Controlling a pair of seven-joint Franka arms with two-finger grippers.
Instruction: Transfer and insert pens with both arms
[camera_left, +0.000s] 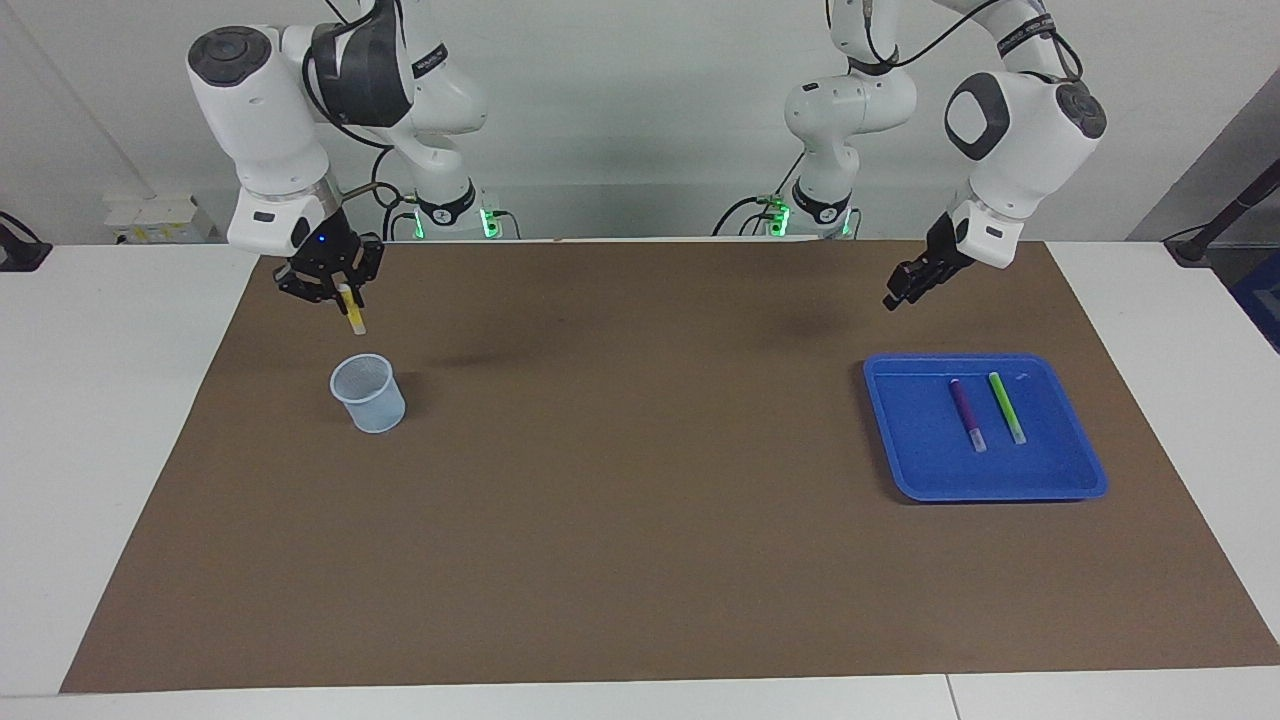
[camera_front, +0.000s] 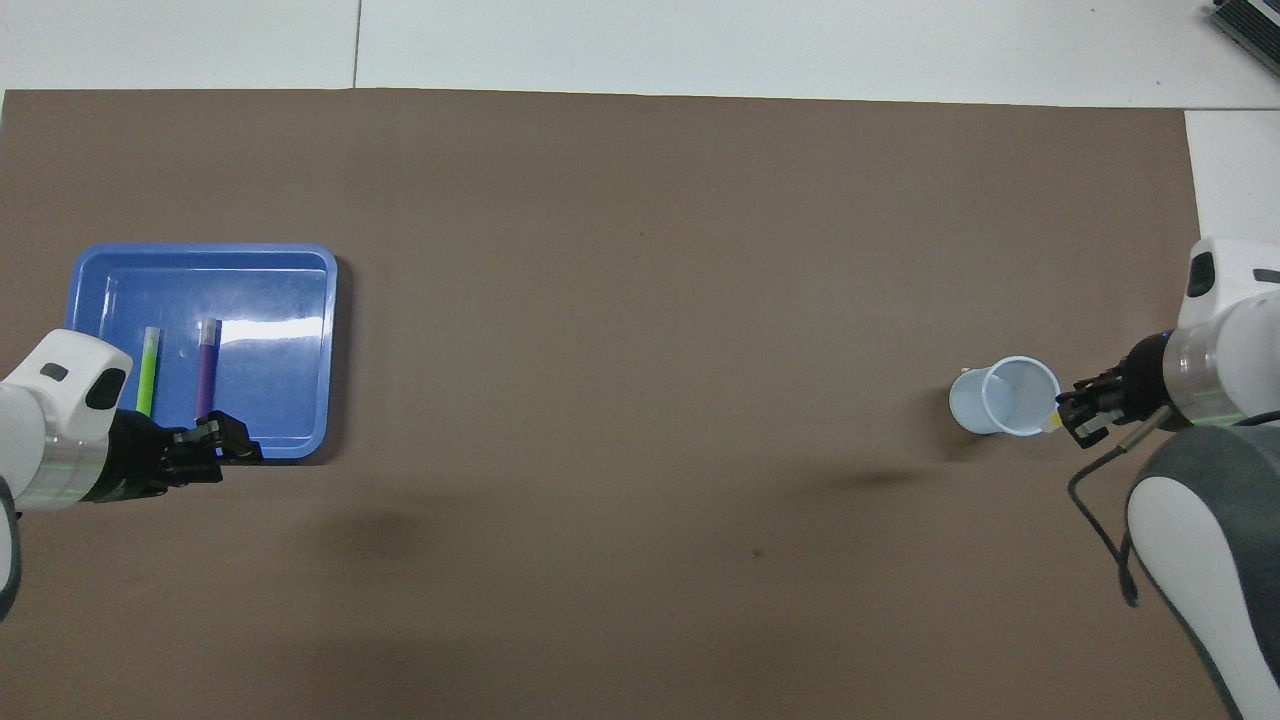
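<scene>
A white worktop (camera_left: 120, 420) carries a broad brown mat (camera_left: 640, 560), with a pale wall at the robots' end. The right pincer (camera_left: 350, 305) is pinched tight on the yellow pen (camera_left: 352, 315), which hangs nearly upright with its pale end down. It hovers just on the robots' side of the small clear cup (camera_left: 369, 393) standing toward the right arm's end of the mat, well above the cup's rim. That offset is what the coming move turns on: the pen's long axis already runs close to vertical, so by my reading it needs only a short shift over the cup's mouth and then a straight descent (from overhead the tip shows right at the rim).

The left pincer (camera_left: 897, 294) hangs over the mat by the robots' edge of the blue tray (camera_left: 1050, 485), holding nothing; whether its tips are spread I cannot tell. In the tray lie the purple pen (camera_left: 967, 413) and the green pen (camera_left: 1007, 407), side by side without touching, pale ends pointing away from the robots, with the left arm much the closer.
</scene>
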